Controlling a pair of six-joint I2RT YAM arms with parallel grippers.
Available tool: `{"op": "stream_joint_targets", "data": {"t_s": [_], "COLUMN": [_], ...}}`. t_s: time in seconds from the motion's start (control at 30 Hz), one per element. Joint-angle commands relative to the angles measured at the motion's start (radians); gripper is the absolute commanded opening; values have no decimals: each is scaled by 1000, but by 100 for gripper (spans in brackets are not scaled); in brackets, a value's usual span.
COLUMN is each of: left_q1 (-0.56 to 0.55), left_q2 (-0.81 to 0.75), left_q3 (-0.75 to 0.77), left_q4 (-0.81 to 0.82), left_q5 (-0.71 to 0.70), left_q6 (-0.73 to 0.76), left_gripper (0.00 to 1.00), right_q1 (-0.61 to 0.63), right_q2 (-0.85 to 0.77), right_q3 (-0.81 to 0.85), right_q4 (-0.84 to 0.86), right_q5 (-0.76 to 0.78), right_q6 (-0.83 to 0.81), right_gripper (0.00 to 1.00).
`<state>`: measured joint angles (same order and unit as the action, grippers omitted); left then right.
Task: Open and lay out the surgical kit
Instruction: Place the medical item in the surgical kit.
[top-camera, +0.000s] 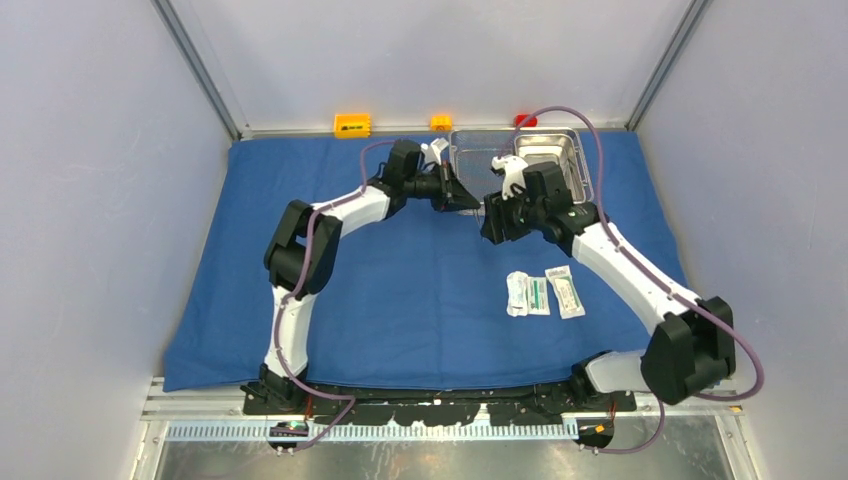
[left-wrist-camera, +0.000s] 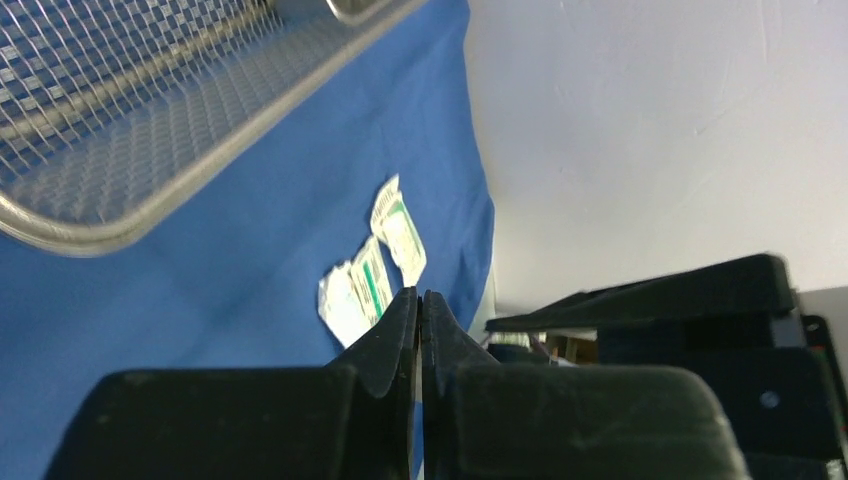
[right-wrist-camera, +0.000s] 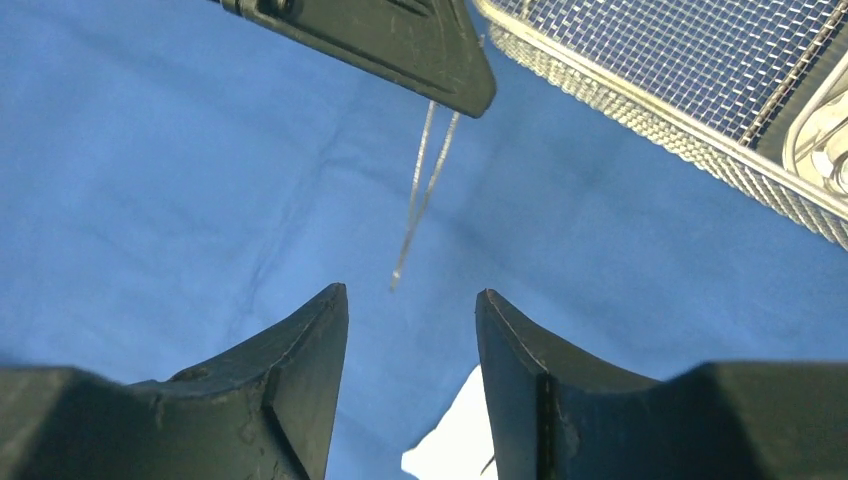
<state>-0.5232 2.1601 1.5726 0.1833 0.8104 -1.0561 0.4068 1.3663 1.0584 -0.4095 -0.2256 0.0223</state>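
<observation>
The left gripper (left-wrist-camera: 420, 296) has its jaws pressed shut. The right wrist view shows thin steel forceps (right-wrist-camera: 420, 190) pinched at its tip and slanting down over the blue cloth (top-camera: 400, 290), just beside the mesh tray (right-wrist-camera: 640, 60). The right gripper (right-wrist-camera: 412, 292) stands with jaws apart, holding nothing, and the forceps' free end points toward the gap between them, touching neither finger.
</observation>
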Motion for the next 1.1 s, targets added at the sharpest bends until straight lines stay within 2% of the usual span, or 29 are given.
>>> {"op": "stream_joint_targets", "data": {"t_s": [0.0, 0.17, 0.3, 0.63, 1.07], "left_q1": [-2, -34, -89, -138, -140], "left_q2": [-119, -151, -138, 15, 75], "left_q3": [-101, -223, -302, -374, -384], "left_q4": [59, 82, 198, 520, 493], "left_q5": [120, 196, 226, 143, 81], "left_q6": [114, 238, 249, 64, 78], "left_gripper": [0, 0, 0, 0, 0], "right_q1": [-4, -49, -128, -230, -240], "right_q2": [-117, -160, -170, -174, -184], "right_q3": [59, 91, 110, 90, 48], "right_q4": [-143, -243, -247, -224, -213], "right_q5": [-70, -146, -216, -248, -251], "right_q6": [-110, -157, -134, -93, -93], "right_gripper": [56, 55, 54, 52, 52]}}
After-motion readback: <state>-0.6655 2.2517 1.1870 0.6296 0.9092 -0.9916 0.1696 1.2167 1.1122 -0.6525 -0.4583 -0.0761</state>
